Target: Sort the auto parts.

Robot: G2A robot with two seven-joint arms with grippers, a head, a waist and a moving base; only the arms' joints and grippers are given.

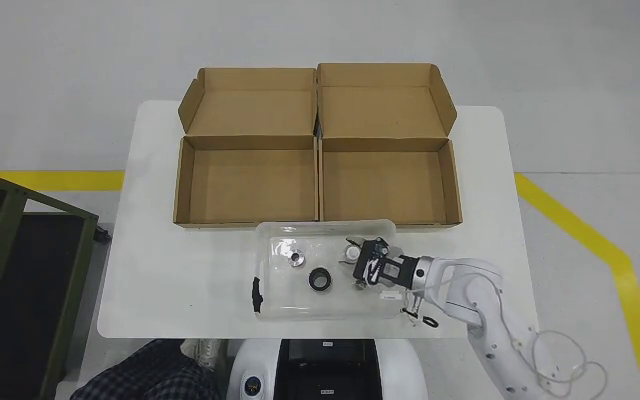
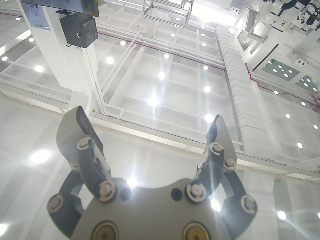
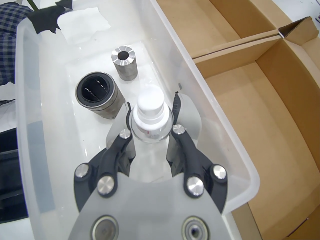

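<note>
Right wrist view — your right gripper (image 3: 152, 112) pinches the white-capped bottle (image 3: 150, 102) by its shoulders, upright inside the clear bin (image 3: 175, 51); cardboard boxes (image 1: 383, 185) lie just beyond it. Your left gripper (image 2: 148, 116) gapes open — pointed at the ceiling.

Your bin (image 3: 197, 76) is translucent plastic, smooth and glossy, carrying a torn scrap of matt black tape (image 3: 47, 19) and a flat white paper sheet (image 3: 80, 23). The cardboard boxes (image 3: 250, 116) look matt brown and slightly fibrous. The small cylinder (image 3: 125, 63) is metal, dull grey on its side with a bright machined end face. The bearing (image 3: 100, 97) has a scuffed metal shell and a black inner sleeve. The bottle (image 3: 151, 131) has a clear glossy body, glass or plastic you cannot tell, under a matt white plastic cap (image 3: 150, 102). On the right gripper (image 3: 152, 103) and left gripper (image 2: 148, 113) you see satin grey plates, black plastic links, shiny screw heads and ribbed black pads (image 2: 90, 131).
</note>
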